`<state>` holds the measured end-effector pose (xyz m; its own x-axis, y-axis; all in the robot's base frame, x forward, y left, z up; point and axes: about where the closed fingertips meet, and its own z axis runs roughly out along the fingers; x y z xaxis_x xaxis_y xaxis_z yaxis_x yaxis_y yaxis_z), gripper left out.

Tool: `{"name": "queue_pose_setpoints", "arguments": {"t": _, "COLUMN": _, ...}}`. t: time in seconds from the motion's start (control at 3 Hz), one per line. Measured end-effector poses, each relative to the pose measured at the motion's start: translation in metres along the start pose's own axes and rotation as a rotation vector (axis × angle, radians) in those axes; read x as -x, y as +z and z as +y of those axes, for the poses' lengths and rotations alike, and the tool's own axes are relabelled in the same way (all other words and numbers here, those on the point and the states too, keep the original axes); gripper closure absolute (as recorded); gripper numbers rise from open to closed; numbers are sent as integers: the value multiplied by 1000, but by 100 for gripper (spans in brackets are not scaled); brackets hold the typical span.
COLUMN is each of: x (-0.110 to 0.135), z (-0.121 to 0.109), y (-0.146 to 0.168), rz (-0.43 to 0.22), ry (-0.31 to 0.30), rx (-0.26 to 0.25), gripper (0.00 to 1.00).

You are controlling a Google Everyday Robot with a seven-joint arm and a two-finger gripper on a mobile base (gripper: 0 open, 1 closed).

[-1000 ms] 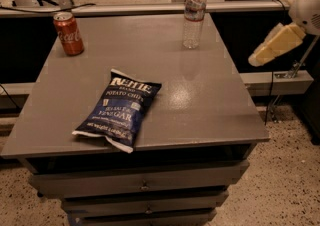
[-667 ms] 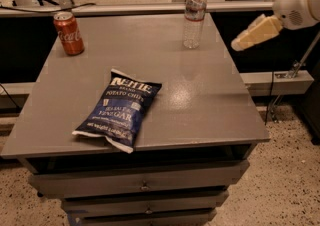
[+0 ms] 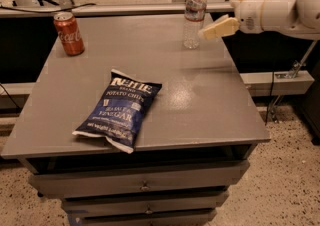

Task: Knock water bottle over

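Observation:
The water bottle is clear ribbed plastic with a white cap. It stands upright at the far right of the grey table. My gripper comes in from the right on a white arm. Its cream fingertips are just to the right of the bottle, at about mid-height, very close to it or touching it.
A red Coca-Cola can stands at the far left of the table. A blue Kettle chip bag lies flat near the front centre. Drawers sit under the tabletop. A ledge runs behind the table.
My gripper has swept left and slightly down, from well off the table's right side to right beside the bottle. The bottle, can and chip bag have not moved.

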<state>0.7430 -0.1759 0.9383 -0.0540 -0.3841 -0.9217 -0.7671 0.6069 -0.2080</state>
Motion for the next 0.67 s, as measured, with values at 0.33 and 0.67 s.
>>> {"name": "queue_pose_setpoints", "arguments": {"t": 0.33, "x": -3, "z": -3, "y": 51, "rz": -114, "ry": 59, "rx": 48, "gripper": 0}}
{"name": "queue_pose_setpoints", "arguments": {"t": 0.67, "x": -3, "z": -2, "y": 82, "rz": -165, "ry": 82, "rx": 69, "gripper": 18}}
